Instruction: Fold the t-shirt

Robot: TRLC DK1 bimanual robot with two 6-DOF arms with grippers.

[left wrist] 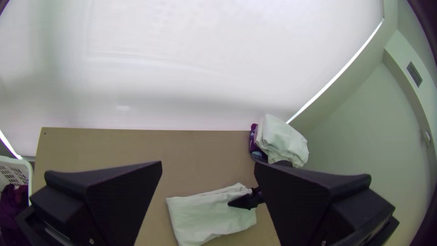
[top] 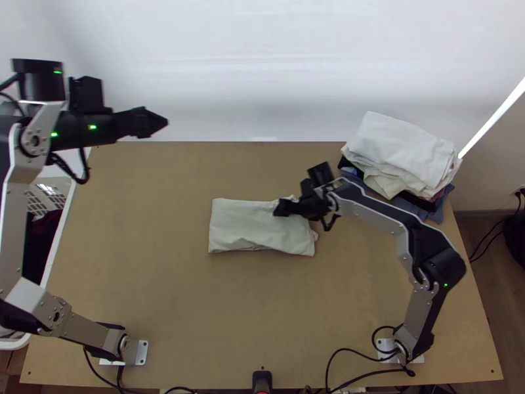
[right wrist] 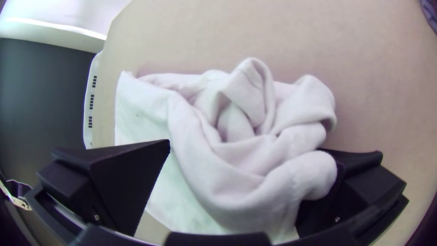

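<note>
The white t-shirt (top: 246,226) lies on the table as a folded rectangular bundle, its right end bunched. At its upper right stands my right gripper (top: 284,208). In the right wrist view my right gripper (right wrist: 246,146) is closed on the t-shirt (right wrist: 236,155), with loose folds between its fingers; one finger is partly hidden behind the cloth. My left gripper (top: 154,123) hangs beyond the table's far left corner, away from the cloth. In the left wrist view the left gripper (left wrist: 208,162) is open with nothing between its fingers, and the t-shirt (left wrist: 209,216) appears farther off.
A stack of folded clothes (top: 403,154), white on top and dark below, sits at the table's far right corner. A white basket (left wrist: 18,166) with dark red and purple cloth stands beyond the left edge. Bare tabletop (top: 216,308) lies in front of the t-shirt.
</note>
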